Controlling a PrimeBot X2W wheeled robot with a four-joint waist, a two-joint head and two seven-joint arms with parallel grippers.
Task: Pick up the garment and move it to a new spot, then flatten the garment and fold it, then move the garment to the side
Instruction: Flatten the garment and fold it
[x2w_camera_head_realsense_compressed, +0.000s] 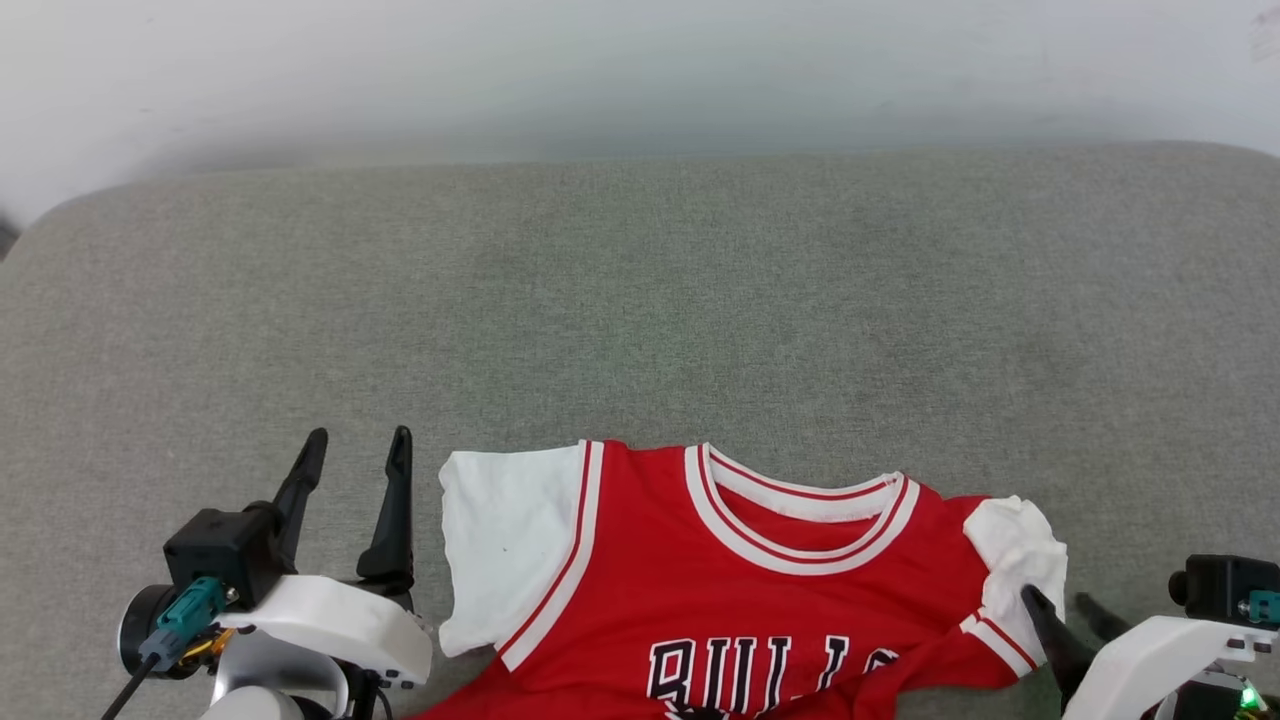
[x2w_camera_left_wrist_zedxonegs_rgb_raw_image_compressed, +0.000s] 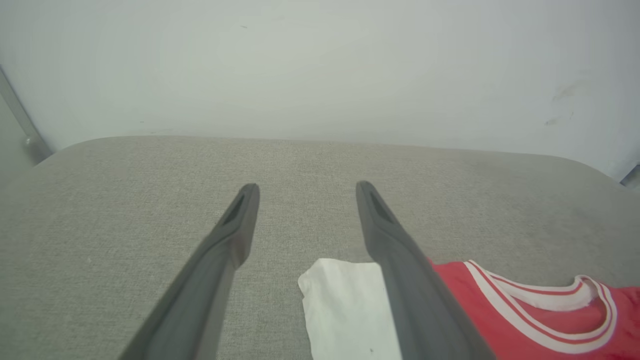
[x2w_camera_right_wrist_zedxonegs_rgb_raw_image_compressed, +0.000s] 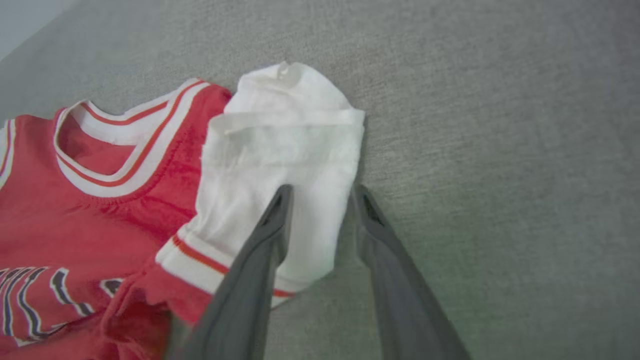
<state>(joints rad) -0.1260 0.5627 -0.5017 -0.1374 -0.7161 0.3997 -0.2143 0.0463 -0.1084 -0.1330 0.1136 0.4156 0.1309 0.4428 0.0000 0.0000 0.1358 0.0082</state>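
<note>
1. the garment (x2w_camera_head_realsense_compressed: 740, 590) lies front up on the grey cushion (x2w_camera_head_realsense_compressed: 640, 300), at its near edge, collar pointing away from the robot. its lower part runs out of the head view.
2. the left sleeve (x2w_camera_head_realsense_compressed: 505, 550) is spread flat. the right sleeve (x2w_camera_right_wrist_zedxonegs_rgb_raw_image_compressed: 285, 150) is bunched and doubled over on itself, and the red cloth below it is rumpled.
3. the left gripper (x2w_camera_head_realsense_compressed: 360, 434) hovers just beside the left sleeve, fingers wide apart, with nothing between them.
4. the right gripper (x2w_camera_right_wrist_zedxonegs_rgb_raw_image_compressed: 323, 189) is at the right sleeve, jaws partly open. one finger lies over the white cloth and the other stands at its outer edge. it seems to pinch nothing, though the fingers may touch the cloth.
5. whether the first move to a new spot is done cannot be told from here. the spread-out lie suggests it is.
6. flattening looks to be the step in hand and is about half done. the right sleeve and the cloth under it need smoothing.
7. left to do: finish flattening, fold, then shift the garment aside.
</note>
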